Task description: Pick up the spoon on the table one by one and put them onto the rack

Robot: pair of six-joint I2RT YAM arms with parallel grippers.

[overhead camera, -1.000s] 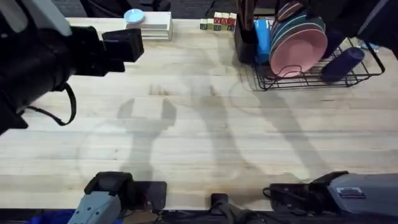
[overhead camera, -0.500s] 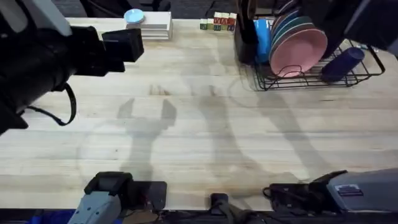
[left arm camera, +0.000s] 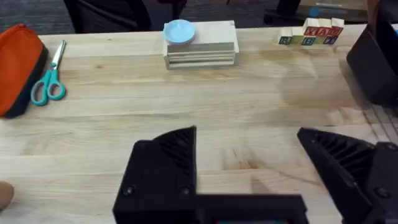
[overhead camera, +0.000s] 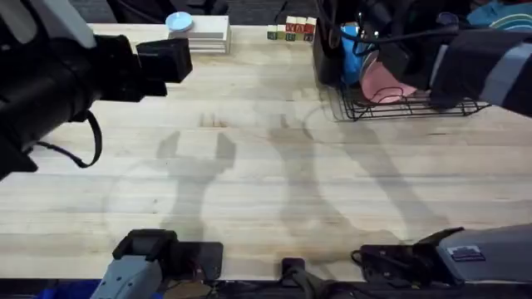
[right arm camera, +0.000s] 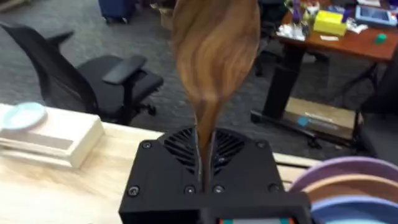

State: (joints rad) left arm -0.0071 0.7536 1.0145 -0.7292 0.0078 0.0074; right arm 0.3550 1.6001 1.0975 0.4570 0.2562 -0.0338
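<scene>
From overhead we see the right arm stretched over the rack (overhead camera: 416,106), covering most of the plates, with its gripper lost among dark shapes near the caddy, while the left arm hangs large and blurred over the table (overhead camera: 274,183). In the left wrist view the left gripper (left arm camera: 261,162) stands with jaws wide apart above bare wood, both fingers cut off by the frame's edge. In the right wrist view the right gripper (right arm camera: 205,165) has its jaws clamped on the handle of the spoon (right arm camera: 214,50), whose bowl rises straight out from between them, top cropped.
</scene>
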